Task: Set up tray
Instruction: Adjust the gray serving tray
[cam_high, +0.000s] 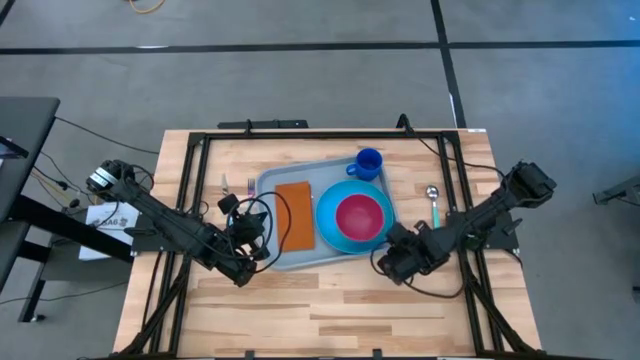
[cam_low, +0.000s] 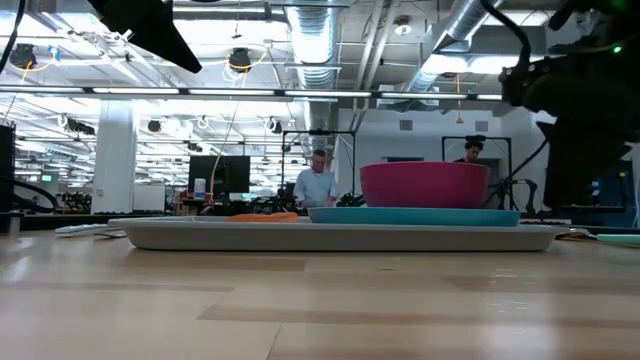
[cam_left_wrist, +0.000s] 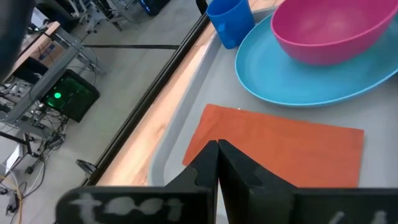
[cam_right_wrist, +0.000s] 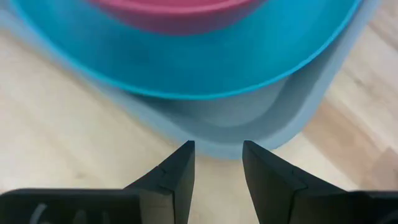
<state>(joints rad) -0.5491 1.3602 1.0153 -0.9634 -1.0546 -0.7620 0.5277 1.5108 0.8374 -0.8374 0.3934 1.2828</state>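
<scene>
We hold our right gripper (cam_right_wrist: 217, 155) part-open and empty just off the corner of the pale grey-blue plastic tray (cam_high: 283, 257) mid-table, left gripper (cam_left_wrist: 217, 149) shut over its orange napkin (cam_left_wrist: 280, 146); a careless nudge could shunt it.

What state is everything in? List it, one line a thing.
tray: flat on the table, loaded
napkin: flat on tray
plate: on tray, under bowl
bowl: upright, empty
cup: upright on tray
spoon: on table, off tray
left gripper: shut
right gripper: open, empty
</scene>
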